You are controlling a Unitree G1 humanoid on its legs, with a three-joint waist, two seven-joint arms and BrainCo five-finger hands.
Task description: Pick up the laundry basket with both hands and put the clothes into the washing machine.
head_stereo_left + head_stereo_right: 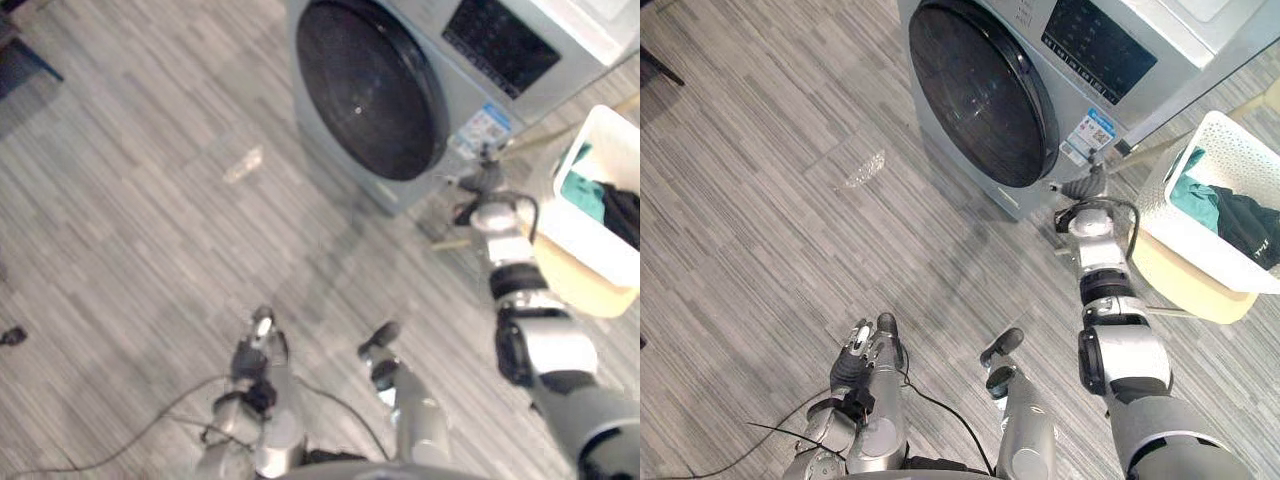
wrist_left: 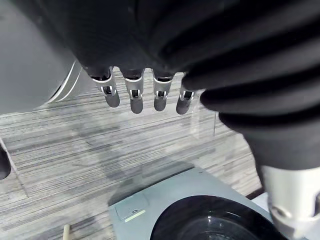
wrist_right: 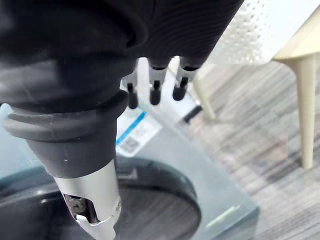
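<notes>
- Left eye view: the white laundry basket point(image 1: 588, 238) stands on a small beige table point(image 1: 585, 290) off to the robot's right, just beside the washing machine point(image 1: 440, 110). The machine's round door point(image 1: 365, 90) is closed. Teal and black clothes point(image 1: 600, 200) lie inside the basket. The right hand point(image 1: 483, 180) is stretched out ahead, between the machine's lower corner and the basket. It is near the basket's end wall but apart from it. The left hand point(image 1: 258, 340) hangs low by the body, well apart from the basket, so the right hand is much the nearer.
- Right eye view: the basket's long axis seems to run away to the right from the right hand. The left hand would have to cross in front of the machine to reach its side.
- Left wrist view: the fingers point(image 2: 135, 97) hang straight and relaxed over the wooden floor point(image 2: 100, 150), grasping nothing.
- Right wrist view: the fingers point(image 3: 155, 92) are likewise released and empty. The basket's perforated wall and a table leg point(image 3: 306, 100) lie beyond them.
</notes>
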